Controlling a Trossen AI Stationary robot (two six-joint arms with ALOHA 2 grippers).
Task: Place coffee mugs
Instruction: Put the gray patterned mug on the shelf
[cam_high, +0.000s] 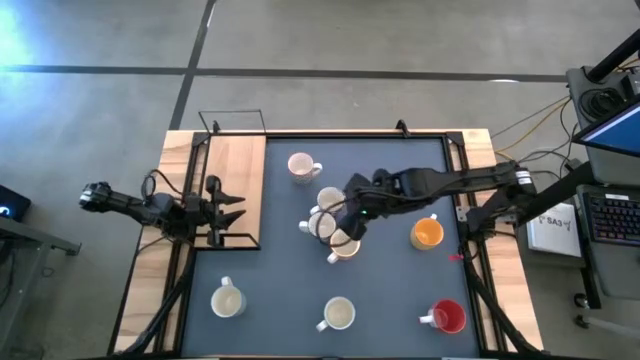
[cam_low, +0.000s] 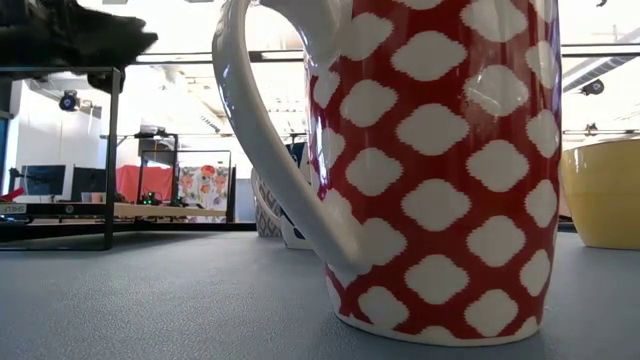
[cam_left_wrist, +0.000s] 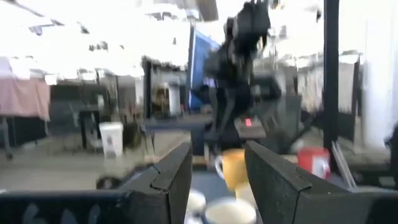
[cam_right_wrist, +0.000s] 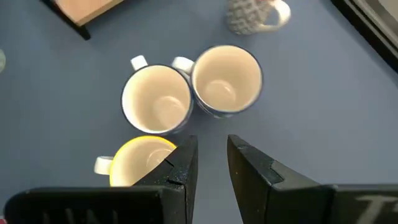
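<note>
We see the right gripper (cam_high: 352, 222) above the cluster of three mugs (cam_high: 328, 218) at the worktop's middle, fingers (cam_right_wrist: 180, 163) slightly spread, gripping nothing. The orange mug (cam_high: 427, 233) and red mug (cam_high: 447, 316) sit toward the right edge. The left gripper (cam_high: 232, 208) waits over the left edge, fingers apart.

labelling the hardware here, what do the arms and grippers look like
Both arms are dark, slim and jointed. The left gripper and the right gripper each have two flat, angular black fingers. The right arm carries a small green light near its wrist and white markings near its base.
</note>
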